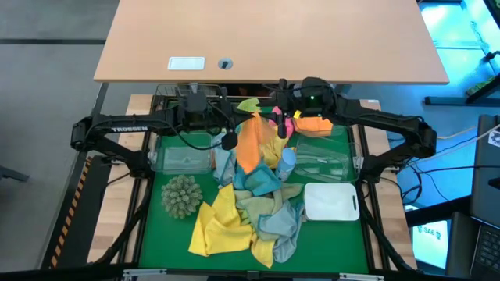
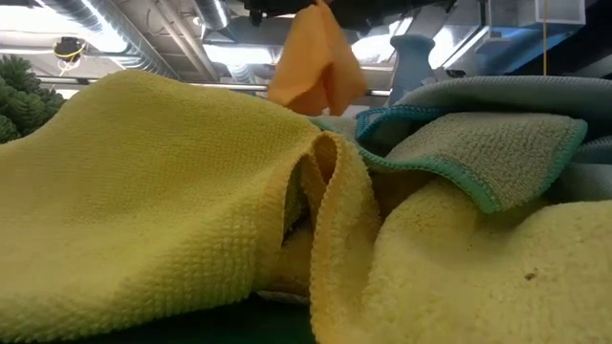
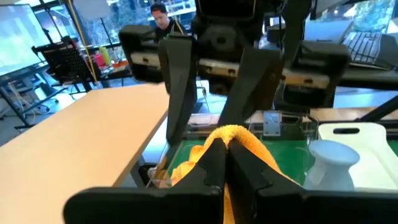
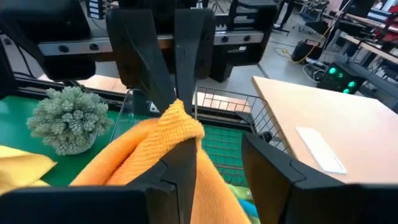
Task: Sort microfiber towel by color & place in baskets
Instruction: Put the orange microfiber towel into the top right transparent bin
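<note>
**Orange towel held aloft between two grippers**

An orange microfiber towel [image 1: 251, 140] hung above the pile, at the far middle of the green mat [image 1: 152, 234]. The left gripper [image 3: 225, 163] was clamped tight on the towel's top fold. The right gripper [image 4: 219, 163] faced it, its fingers apart, one finger against the cloth. Below lay yellow towels [image 1: 219, 226] and blue-green ones [image 1: 262, 183], with clear baskets [image 1: 183, 160] and a white board [image 1: 331, 201] at the sides. A potted succulent [image 1: 181, 195] sat nearby.
</note>
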Robot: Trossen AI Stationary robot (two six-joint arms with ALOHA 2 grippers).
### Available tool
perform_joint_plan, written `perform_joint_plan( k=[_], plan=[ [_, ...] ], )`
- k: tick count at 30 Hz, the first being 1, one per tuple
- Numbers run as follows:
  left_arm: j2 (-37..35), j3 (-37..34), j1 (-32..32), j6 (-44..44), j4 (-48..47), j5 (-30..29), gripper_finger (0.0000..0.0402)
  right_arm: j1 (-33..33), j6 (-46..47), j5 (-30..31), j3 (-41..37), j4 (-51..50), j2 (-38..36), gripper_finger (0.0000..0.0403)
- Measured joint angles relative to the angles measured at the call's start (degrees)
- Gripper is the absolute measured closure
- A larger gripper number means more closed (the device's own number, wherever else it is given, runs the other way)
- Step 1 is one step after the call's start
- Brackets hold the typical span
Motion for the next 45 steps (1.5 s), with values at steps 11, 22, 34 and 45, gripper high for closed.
perform_joint_plan(
  k=[11,22,34,45],
  plan=[
    [0.0,0.0,0.1,0.0,-2.3,-0.4,0.0401,0.1,3.0,-2.2,0.0,-1.8,-2.7,0.0276],
    [0.0,0.0,0.0,0.0,0.2,-0.3,0.0401,0.5,3.2,-2.4,0.0,-1.4,-1.4,0.0276],
    [0.0,0.0,0.0,-0.1,2.4,-0.2,0.0401,0.5,3.1,-2.1,0.0,-0.1,0.8,0.0276],
    [0.0,0.0,0.0,-0.1,2.6,-0.5,0.0402,0.4,3.0,-3.8,0.0,-0.4,1.2,0.0392]
  ],
)
